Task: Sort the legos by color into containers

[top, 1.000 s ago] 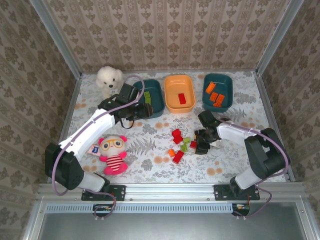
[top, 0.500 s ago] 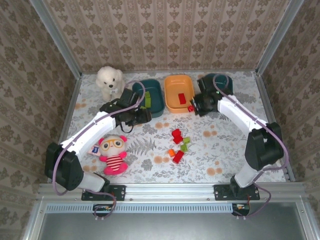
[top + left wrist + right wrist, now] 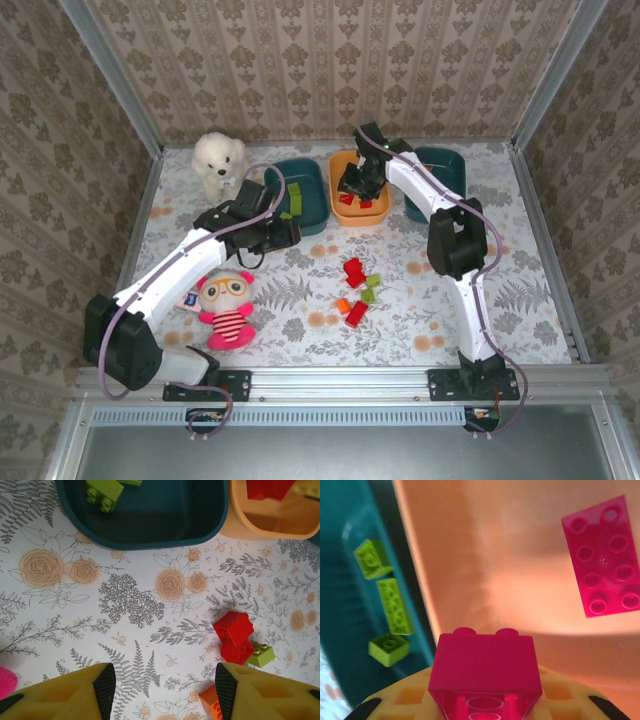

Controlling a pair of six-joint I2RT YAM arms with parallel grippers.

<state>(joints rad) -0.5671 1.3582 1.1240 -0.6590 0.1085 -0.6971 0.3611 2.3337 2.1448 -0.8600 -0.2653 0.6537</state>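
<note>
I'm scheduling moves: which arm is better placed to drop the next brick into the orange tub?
Right. The right gripper is shut on a red brick over the orange tub; the left gripper hangs open and empty near the loose bricks.

white fluffy plush dog (image 3: 218, 160) sat at far-left corner of flower-printed white table cover (image 3: 545, 290) | pink striped plush doll (image 3: 230, 305) lay near its front-left edge

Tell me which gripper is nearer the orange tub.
Right. The right gripper hangs over the orange tub, shut on a red brick; the left gripper is near the left teal tub.
</note>
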